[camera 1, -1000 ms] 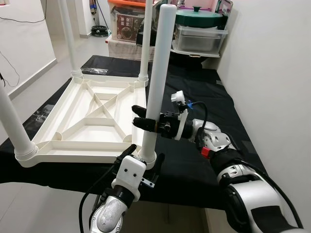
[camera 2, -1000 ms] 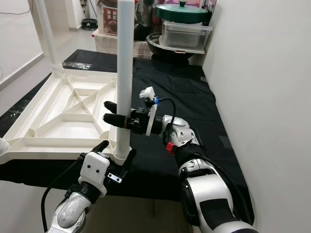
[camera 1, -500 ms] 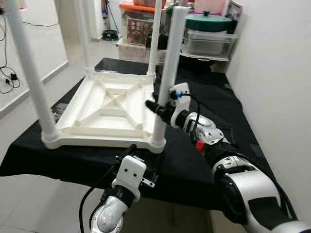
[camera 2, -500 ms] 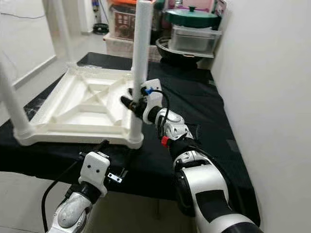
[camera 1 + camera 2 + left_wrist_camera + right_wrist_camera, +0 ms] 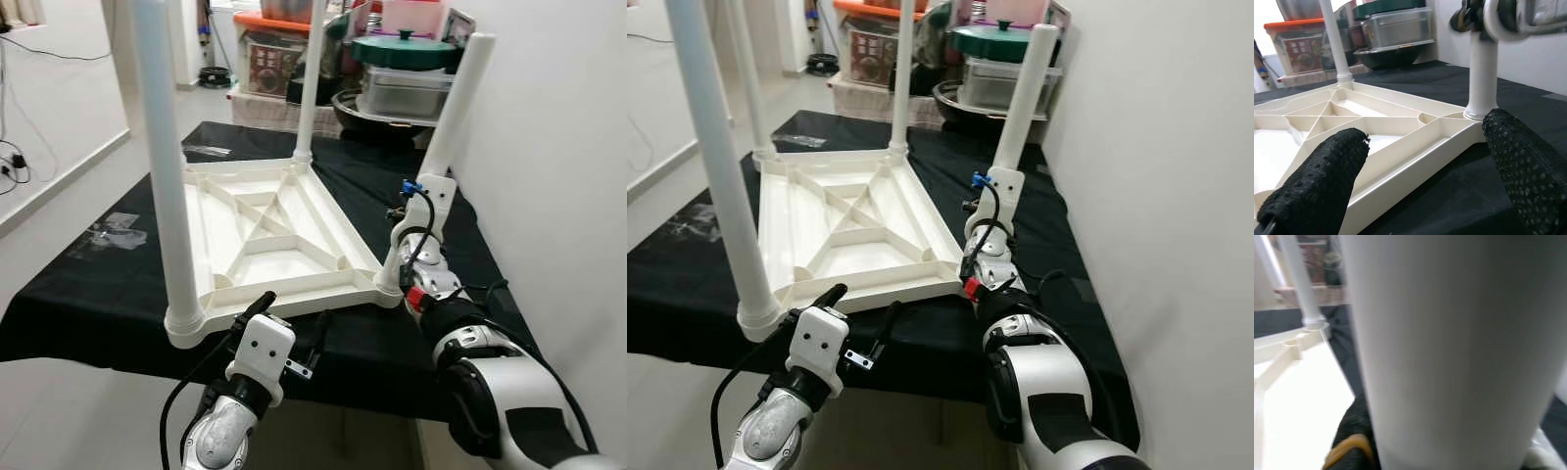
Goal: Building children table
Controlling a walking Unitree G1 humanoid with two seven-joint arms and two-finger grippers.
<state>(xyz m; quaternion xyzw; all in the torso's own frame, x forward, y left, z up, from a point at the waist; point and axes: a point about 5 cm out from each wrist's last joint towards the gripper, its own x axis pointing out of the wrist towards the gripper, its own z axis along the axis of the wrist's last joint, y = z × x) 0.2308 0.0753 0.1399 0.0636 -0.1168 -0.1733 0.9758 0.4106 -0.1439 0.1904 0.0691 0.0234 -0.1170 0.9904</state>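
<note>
My right gripper is closed around a white table leg near its base, arm stretched forward. The upturned tabletop lies beside it. My left gripper hovers open, before the tabletop's near edge.

Left arm: silver-grey, white block-shaped wrist housing with small screw holes, black cable looping beside it. Left gripper: two long black fingers, dimpled mesh texture. Right arm: glossy silver shells, black joints, red tab, white wrist mount, blue-tipped cable.
</note>
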